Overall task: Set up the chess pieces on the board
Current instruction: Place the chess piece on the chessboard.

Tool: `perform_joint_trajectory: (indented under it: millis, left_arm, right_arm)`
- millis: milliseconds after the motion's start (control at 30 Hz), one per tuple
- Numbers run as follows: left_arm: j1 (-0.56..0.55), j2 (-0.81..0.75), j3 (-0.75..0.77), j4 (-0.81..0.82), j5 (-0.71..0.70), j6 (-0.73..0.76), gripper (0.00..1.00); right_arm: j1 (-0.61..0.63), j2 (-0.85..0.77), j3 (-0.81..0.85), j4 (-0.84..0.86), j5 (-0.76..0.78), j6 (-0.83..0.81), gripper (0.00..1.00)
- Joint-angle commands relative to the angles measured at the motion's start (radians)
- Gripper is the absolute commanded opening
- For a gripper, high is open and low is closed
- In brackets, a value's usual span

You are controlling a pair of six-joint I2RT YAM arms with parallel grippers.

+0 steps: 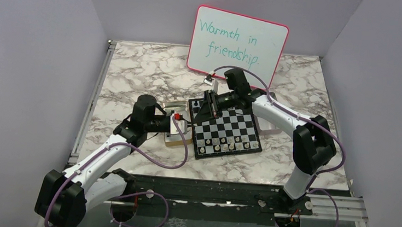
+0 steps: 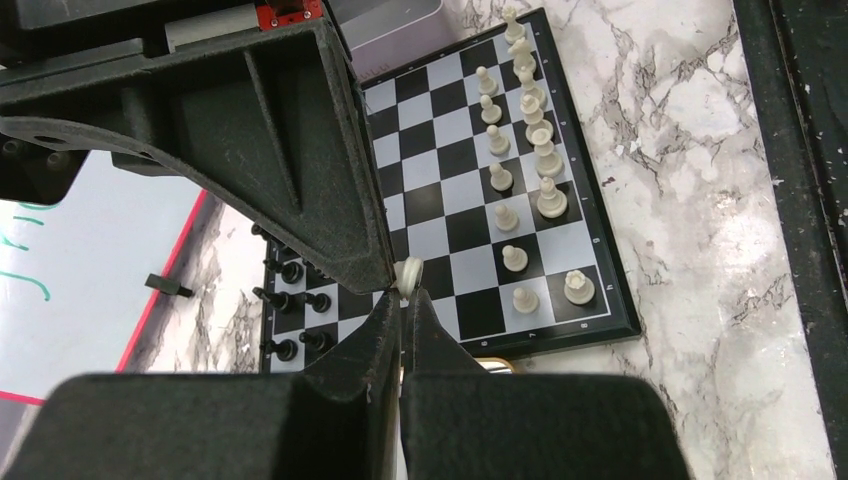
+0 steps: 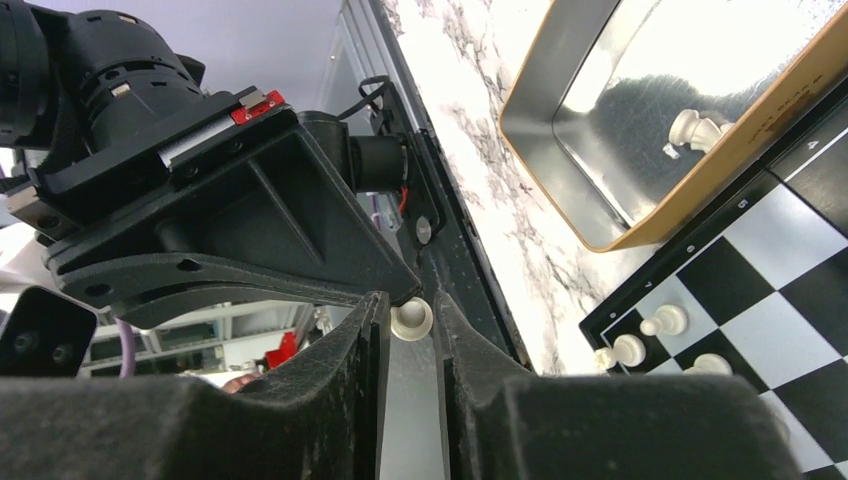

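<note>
Right wrist view: we saw the left end effector pinching a cream piece [image 3: 411, 320] above the board [image 1: 236, 128], right end effector still open around it.

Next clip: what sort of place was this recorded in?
Probably a lab-style robot test cell, not a home: left arm and right arm bolted to a rail at the edge of a marble-patterned table, plain walls closing it in on three sides, and a propped whiteboard behind the chessboard.
</note>
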Motion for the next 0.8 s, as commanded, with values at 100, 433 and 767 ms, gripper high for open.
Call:
perform_joint_trajectory:
  millis: [100, 433, 767]
  left_arm:
    - [-0.004, -0.011, -0.014, -0.002, 0.046, 0.016, 0.00]
    - [-0.004, -0.030, -0.019, -0.008, 0.022, 0.016, 0.00]
    - [-0.004, -0.089, -0.021, 0.045, -0.151, -0.120, 0.59]
  right_arm:
    - [-0.002, -0.016, -0.025, 0.062, -0.007, 0.029, 0.31]
    - [-0.002, -0.044, -0.063, 0.120, 0.018, 0.065, 0.05]
    - [-0.001, -0.176, -0.177, 0.153, 0.231, 0.043, 0.00]
